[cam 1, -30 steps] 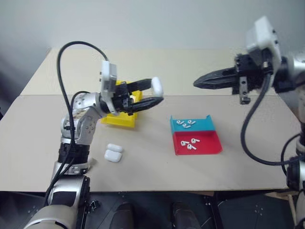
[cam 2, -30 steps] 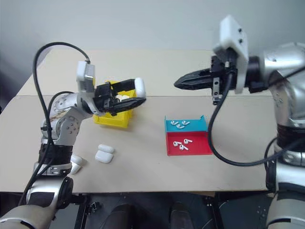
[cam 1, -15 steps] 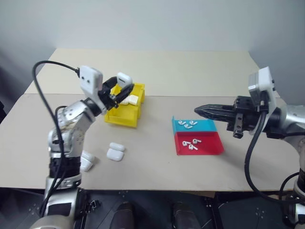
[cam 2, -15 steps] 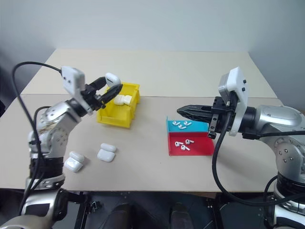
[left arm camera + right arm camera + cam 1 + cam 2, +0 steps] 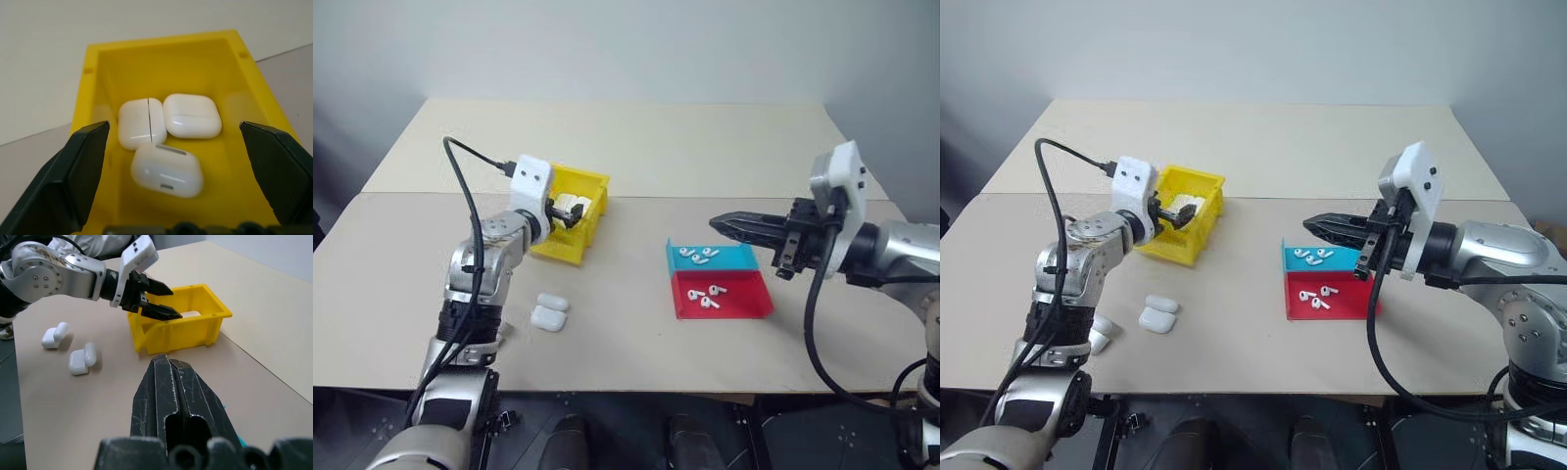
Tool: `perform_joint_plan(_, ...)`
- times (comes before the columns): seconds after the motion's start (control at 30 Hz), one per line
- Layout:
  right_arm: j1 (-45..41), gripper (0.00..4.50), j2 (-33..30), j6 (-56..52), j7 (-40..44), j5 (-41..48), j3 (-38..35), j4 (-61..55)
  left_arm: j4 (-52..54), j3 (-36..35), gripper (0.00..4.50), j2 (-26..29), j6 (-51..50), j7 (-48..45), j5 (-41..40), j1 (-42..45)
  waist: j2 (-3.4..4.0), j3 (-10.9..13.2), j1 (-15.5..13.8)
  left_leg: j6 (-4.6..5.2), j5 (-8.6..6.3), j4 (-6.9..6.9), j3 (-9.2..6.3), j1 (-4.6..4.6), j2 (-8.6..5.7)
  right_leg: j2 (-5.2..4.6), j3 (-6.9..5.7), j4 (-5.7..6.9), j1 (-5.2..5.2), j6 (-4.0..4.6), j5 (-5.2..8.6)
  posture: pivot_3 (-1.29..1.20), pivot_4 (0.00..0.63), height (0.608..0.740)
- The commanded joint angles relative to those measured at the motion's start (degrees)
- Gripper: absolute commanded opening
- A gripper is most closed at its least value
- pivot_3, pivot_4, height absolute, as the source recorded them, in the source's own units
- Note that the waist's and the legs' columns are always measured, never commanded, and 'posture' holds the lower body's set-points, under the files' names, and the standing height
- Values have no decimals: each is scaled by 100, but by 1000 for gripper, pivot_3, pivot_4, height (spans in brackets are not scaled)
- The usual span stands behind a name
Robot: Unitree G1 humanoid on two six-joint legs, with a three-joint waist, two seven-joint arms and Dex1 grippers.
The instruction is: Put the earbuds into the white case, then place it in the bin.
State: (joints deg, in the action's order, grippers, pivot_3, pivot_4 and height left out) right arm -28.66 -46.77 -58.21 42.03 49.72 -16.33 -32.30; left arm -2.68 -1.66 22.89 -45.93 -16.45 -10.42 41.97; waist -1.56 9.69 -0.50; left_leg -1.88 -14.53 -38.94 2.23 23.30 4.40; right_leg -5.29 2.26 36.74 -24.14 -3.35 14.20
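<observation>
A second ago the left gripper [image 5: 176,147] held a white case up beside the yellow bin [image 5: 570,235]; it has since swung down to the bin's open front, and its fingers now stand spread wide with nothing between them. The white case [image 5: 167,170] lies loose inside the bin, nearest the fingers, closed, touching two more cases behind it. This looks like the end of the placing step; the next move probably calls for drawing the left arm back clear of the bin wall.

The right gripper [image 5: 717,224] hangs above the far edge of the blue tray [image 5: 734,258], fingers pressed together and empty. The blue tray holds several earbuds [image 5: 695,255]; the red tray [image 5: 744,299] just beside it holds several more. Open cases [image 5: 548,311] lie on the table [image 5: 636,147] near the robot's left arm.
</observation>
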Motion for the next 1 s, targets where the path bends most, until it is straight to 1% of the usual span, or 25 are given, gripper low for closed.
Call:
perform_joint_plan(0.03,59,0,-114,160,-167,-8,-86,-241,706,-261,4449,205,583,-191,-43,-108,0,0,3,0,0,0,0,0,0,-1,1,0,-1,0,0,0,150,740)
perform_joint_plan(0.13,202,0,-185,270,-146,-26,-152,-298,1297,-446,4449,410,760,-591,-313,-356,0,0,-2,0,0,0,1,-1,0,0,1,0,-1,0,0,0,150,740)
perform_joint_plan(0.17,281,0,-223,366,-95,-78,-171,-296,1553,-656,4449,516,736,-938,-679,-425,0,0,-3,0,0,0,1,-1,0,0,1,-1,0,0,0,0,150,740)
perform_joint_plan(0.23,419,0,-290,552,0,-184,-183,-276,1911,-885,4449,735,714,-1435,-1130,-548,0,0,-2,0,0,0,1,2,1,0,1,0,-2,0,0,0,150,740)
perform_joint_plan(0.27,470,0,-312,633,33,-220,-180,-262,2002,-942,4449,816,721,-1574,-1263,-597,0,0,-2,0,0,0,1,1,1,-1,1,1,-2,0,0,0,150,740)
perform_joint_plan(0.37,752,0,-288,1096,144,-565,-90,-167,2263,-1277,4449,1322,728,-2468,-1890,-963,0,-1,1,0,0,0,1,-6,1,0,1,-2,3,0,1,0,150,740)
perform_joint_plan(0.5,1180,0,-288,1646,278,-1033,80,-162,2489,-1541,4449,1907,657,-3299,-2488,-1441,-1,-1,19,0,0,-1,4,-8,1,0,4,-3,2,0,1,0,150,740)
perform_joint_plan(0.57,1312,0,-286,1704,441,-982,103,-116,2621,-1688,4449,2119,633,-3606,-2776,-1698,-2,-2,22,0,0,-1,4,-9,2,0,3,-3,3,0,1,0,150,740)
perform_joint_plan(0.63,1439,0,-298,1894,600,-1073,139,-96,2780,-1831,4449,2237,513,-3693,-3069,-1907,-2,-2,25,0,0,-1,4,-8,2,0,3,-4,3,0,1,0,150,740)
perform_joint_plan(0.83,1455,0,-279,2127,866,-1106,174,119,3249,-2071,4449,2429,374,-3611,-3488,-2482,-3,-2,24,0,0,-1,4,-12,2,0,4,-3,6,1,2,0,150,740)
perform_joint_plan(1.0,1477,0,-302,2266,1023,-1165,207,208,3573,-2156,4449,2538,392,-3519,-3592,-2942,-3,-2,25,0,0,-1,4,-11,2,0,5,-4,4,1,2,0,150,740)
